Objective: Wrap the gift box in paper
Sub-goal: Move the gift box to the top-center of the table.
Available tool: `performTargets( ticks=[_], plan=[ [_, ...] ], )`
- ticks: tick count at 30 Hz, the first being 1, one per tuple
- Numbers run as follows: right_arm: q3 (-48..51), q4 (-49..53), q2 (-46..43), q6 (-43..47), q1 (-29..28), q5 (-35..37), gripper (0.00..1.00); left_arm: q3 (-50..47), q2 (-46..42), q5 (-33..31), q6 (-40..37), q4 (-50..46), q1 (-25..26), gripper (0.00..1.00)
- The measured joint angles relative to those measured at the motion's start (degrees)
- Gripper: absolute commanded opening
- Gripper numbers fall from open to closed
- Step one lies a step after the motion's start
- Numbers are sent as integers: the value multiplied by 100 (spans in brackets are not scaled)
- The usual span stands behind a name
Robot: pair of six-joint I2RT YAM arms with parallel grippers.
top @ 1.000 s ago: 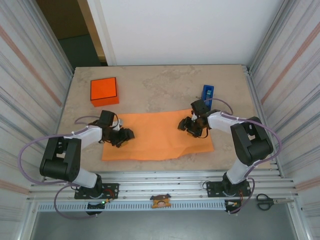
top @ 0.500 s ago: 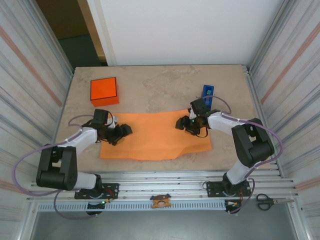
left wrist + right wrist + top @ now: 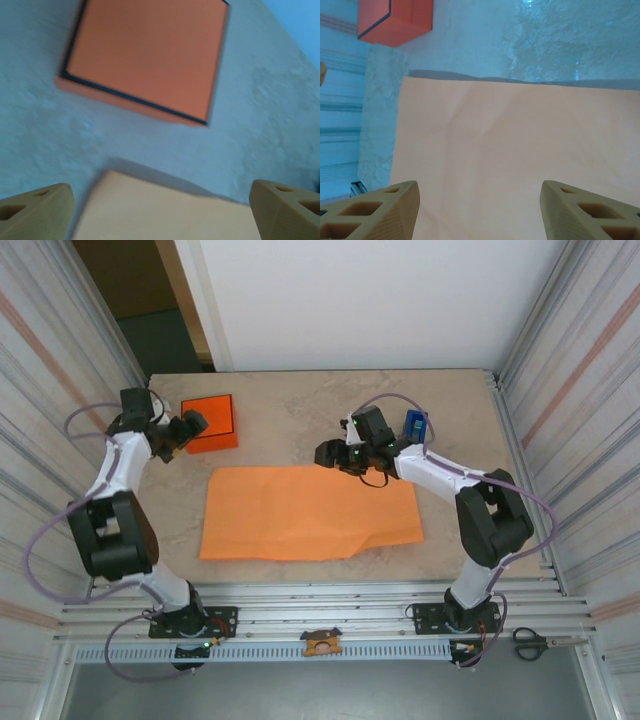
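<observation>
left arm reaching up along the far-left side, left gripper point(image 3: 188, 426) pointing right with jaws spread wide, right arm stretched out toward the middle, right gripper point(image 3: 324, 453) pointing left, jaws parted too, the two well apart

blue tape dispenser point(image 3: 415, 424): table point(image 3: 300, 425) far right | scissors point(image 3: 530, 643): front rail, right end

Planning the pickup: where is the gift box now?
Top view: the gift box sits far left on the table, beside the left gripper, beyond the paper.
</observation>
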State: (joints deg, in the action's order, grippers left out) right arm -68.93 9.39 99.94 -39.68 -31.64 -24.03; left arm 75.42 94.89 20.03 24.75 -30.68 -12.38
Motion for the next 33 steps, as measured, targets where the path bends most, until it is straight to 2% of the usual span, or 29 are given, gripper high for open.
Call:
performTargets(
  ticks=[9, 13, 17, 20, 26, 29, 33],
  plan=[
    [-280, -39, 468, -188, -17, -199, 74, 2225, 2199, -291, -474, -520, -229, 96],
    [-393, -39, 527, -192, 22, -317, 77, 3163, 3045, -9, -699, -684, -271, 93],
    [-444, -52, 590, -219, 98, -433, 78, 3611, 3663, 518, -885, -835, -304, 89],
    [-444, -68, 649, -245, 173, -492, 79, 3755, 3877, 1012, -973, -852, -337, 83],
    [-444, -151, 789, -380, 256, -623, 80, 3729, 3906, 1397, -1228, -951, -216, 74],
    [-466, -210, 855, -463, 291, -651, 80, 3650, 3893, 1521, -1399, -951, 37, 70],
    [-588, -273, 999, -522, 352, -715, 80, 3576, 3862, 1600, -1513, -964, 529, 68]
  ],
)
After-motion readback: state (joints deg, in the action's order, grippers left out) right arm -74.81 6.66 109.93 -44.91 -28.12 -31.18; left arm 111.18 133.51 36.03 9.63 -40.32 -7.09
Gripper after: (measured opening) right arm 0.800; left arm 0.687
